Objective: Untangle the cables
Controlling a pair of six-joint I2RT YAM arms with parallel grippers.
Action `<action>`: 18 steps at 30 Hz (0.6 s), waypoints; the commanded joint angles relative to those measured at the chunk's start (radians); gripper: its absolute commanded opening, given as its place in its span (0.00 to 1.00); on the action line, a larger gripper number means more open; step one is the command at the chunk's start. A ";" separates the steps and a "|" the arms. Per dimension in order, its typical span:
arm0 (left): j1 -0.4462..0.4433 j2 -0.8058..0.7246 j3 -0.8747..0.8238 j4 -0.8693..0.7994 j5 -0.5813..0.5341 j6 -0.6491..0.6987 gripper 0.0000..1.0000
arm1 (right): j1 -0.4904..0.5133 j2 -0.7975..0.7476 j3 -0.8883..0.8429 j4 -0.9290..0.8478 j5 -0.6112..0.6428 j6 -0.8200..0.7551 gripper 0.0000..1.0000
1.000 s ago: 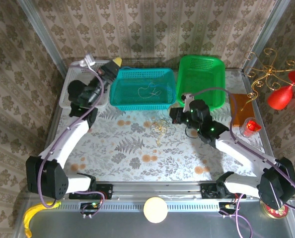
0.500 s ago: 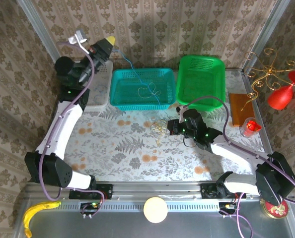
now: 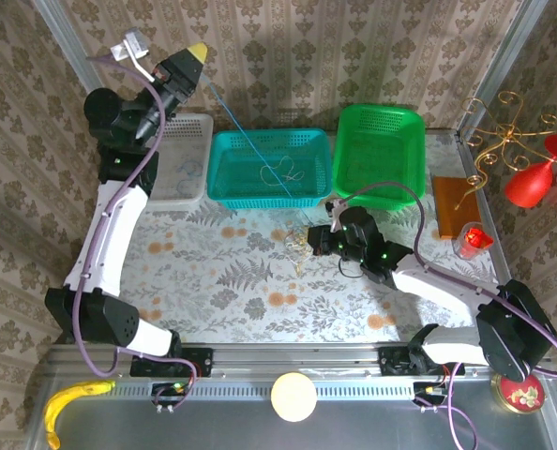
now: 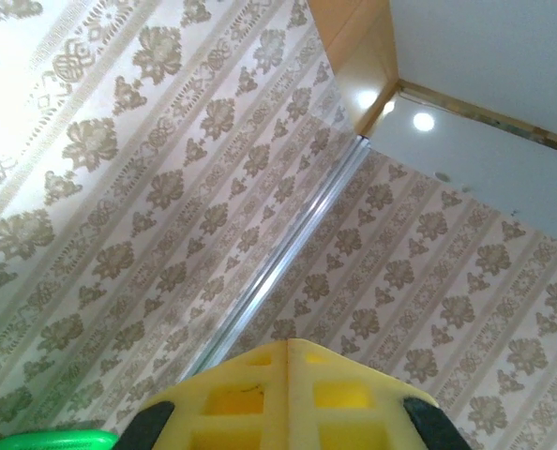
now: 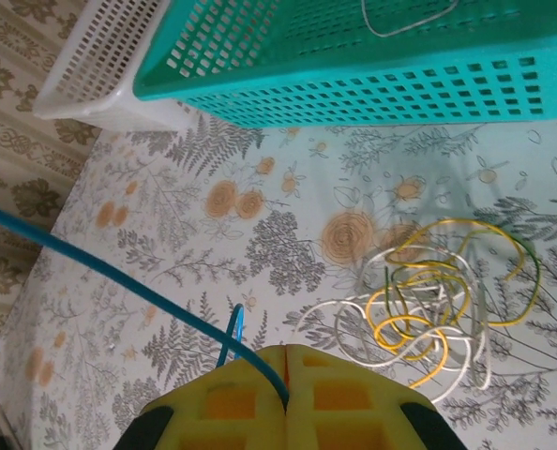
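A: Report containers and contents.

B: In the overhead view three baskets line the far edge of the table. The teal basket [image 3: 270,169] at upper centre holds a thin whitish cord [image 3: 280,172] looped on its floor. The green basket [image 3: 380,154] to its right and the white basket [image 3: 179,159] to its left show no contents that can be made out.

A: Location of the remaining cables?

B: A tangle of yellow and white cables [image 3: 300,242] lies on the floral table cover [image 3: 232,281], just below the teal basket near frame centre. The right wrist view shows the tangle [image 5: 429,305] at lower right. A blue cable [image 3: 250,150] runs taut from upper left down to centre, crossing above the teal basket.

A: Arm pose and gripper state?

B: The left arm is raised high at upper left; the left gripper [image 3: 187,60] is closed on the blue cable's upper end. The right arm reaches low across the table toward centre; the right gripper [image 3: 318,238] sits beside the tangle, jaws pinched on the blue cable [image 5: 119,286], which enters between its fingers [image 5: 232,398].
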 commanded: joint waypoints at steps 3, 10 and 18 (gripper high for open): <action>0.076 0.029 0.111 0.031 -0.006 0.013 0.00 | 0.004 0.005 0.077 -0.057 -0.082 -0.060 0.36; 0.223 0.054 0.145 0.073 -0.018 0.008 0.00 | -0.008 -0.025 0.132 -0.119 -0.136 -0.103 0.66; 0.407 0.125 0.139 0.169 -0.036 -0.056 0.00 | -0.037 -0.058 0.165 -0.164 -0.142 -0.107 0.70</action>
